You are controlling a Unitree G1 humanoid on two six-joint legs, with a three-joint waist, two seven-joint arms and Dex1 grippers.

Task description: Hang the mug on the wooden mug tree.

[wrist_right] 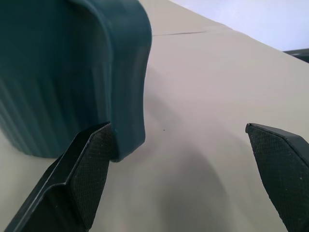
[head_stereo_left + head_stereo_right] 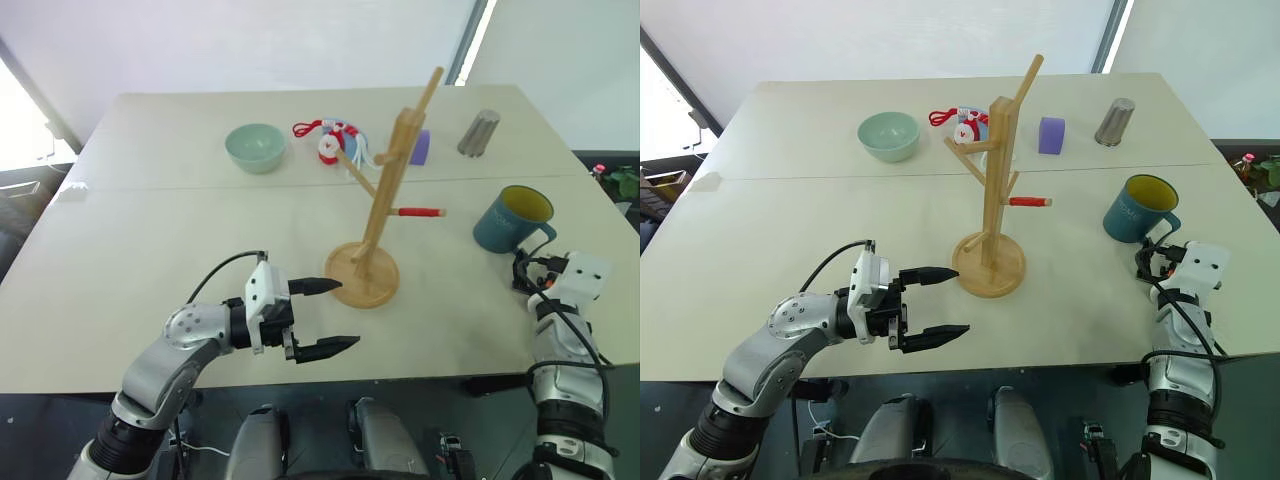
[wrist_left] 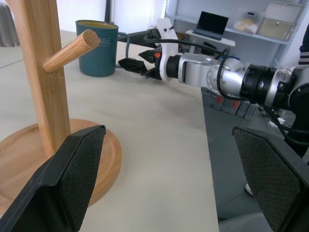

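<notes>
The teal-blue mug (image 2: 512, 220) with a yellow-olive inside stands upright on the table at the right, its handle (image 1: 126, 72) turned toward my right arm. My right gripper (image 1: 177, 129) is open and level just short of the mug, with one finger (image 1: 89, 164) beside the handle's foot and nothing between the jaws. The wooden mug tree (image 2: 382, 190) stands on its round base (image 2: 362, 277) mid-table, with a red-tipped peg pointing right. My left gripper (image 2: 348, 314) is open and empty, pointing right, close to the base's near left side.
At the back of the table stand a pale green bowl (image 2: 255, 147), a red-and-white trinket (image 2: 328, 140), a purple block (image 2: 420, 147) and a grey metal cylinder (image 2: 478, 133). Bare tabletop lies between the tree and the mug. The table's front edge runs under both wrists.
</notes>
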